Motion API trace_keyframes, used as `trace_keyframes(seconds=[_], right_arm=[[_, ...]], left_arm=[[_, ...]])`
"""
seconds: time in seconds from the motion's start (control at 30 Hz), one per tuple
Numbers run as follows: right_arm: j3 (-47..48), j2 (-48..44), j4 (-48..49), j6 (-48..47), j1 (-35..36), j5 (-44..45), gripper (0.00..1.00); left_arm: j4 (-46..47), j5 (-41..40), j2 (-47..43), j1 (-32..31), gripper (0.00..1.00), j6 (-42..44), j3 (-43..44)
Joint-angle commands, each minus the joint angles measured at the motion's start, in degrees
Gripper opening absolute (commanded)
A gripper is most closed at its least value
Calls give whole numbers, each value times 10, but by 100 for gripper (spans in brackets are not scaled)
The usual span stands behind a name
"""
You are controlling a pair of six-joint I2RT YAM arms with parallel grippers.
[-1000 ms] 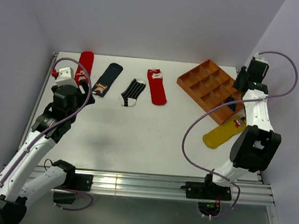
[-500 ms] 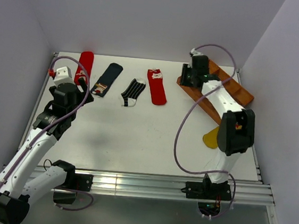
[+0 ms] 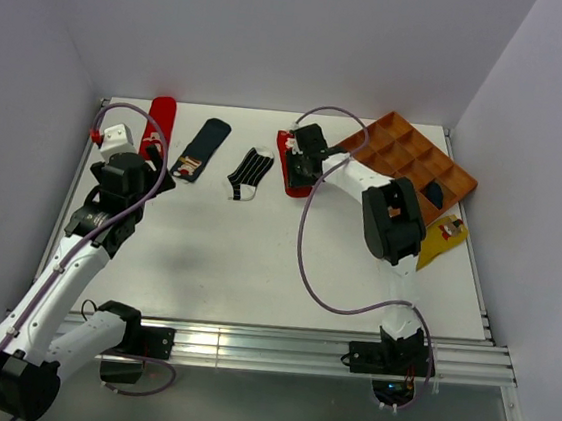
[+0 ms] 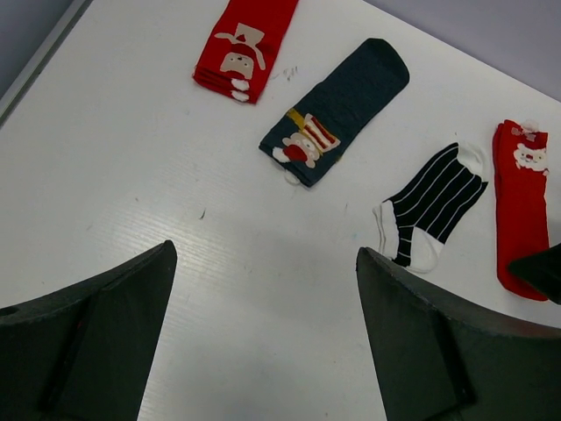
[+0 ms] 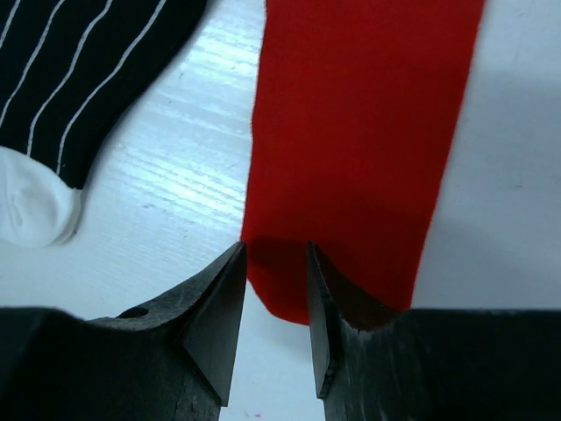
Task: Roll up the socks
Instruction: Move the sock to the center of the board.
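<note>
The step in hand looks like the start of rolling one sock: the right claw (image 5: pixel 273 320) is down over the red sock (image 5: pixel 359 149) that lies flat on the counter (image 4: pixel 131 175), just beside the striped sock (image 5: pixel 79 79). In the right wrist view its two fingers stand a narrow way apart, straddling a rounded corner at the plain end of that sock, with red fabric and a sliver of bare counter showing in the gap. It reads as partly released and not clamped, though whether the tips touch the cloth cannot be told. The next move, as I judge it, calls for pinching that end cleanly, catching the sock's layers without snagging the striped neighbour, then turning the end over on itself to begin the roll. The left claw (image 4: pixel 263 342) hangs above the counter with its fingers spread wide and nothing between them. Beyond it lie the second red sock (image 4: pixel 244 44) and the navy sock with a patch (image 4: pixel 337 110), both flat and unrolled. The mustard yellow sock (image 3: pixel 440 242) lies near the right edge, and the plain navy sock (image 3: pixel 432 193) sits in a compartment of the brown tray (image 3: pixel 398 147).
</note>
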Motion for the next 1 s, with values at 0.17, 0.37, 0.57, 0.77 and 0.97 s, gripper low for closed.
trace_keyframes(seconds=[0.17, 0.37, 0.57, 0.77, 0.97], right_arm=[[-134, -77, -10, 50, 20, 20, 40], [-267, -156, 8, 118, 68, -45, 35], [-253, -196, 23, 119, 184, -73, 37], [-230, -218, 8, 58, 200, 103, 37], [-186, -186, 4, -31, 179, 118, 37]], left_arm=[[11, 30, 5, 6, 89, -5, -2], [10, 42, 9, 6, 89, -7, -1], [11, 48, 15, 8, 89, -8, -1], [12, 52, 15, 9, 89, -10, -4], [13, 56, 14, 10, 89, -9, -4]])
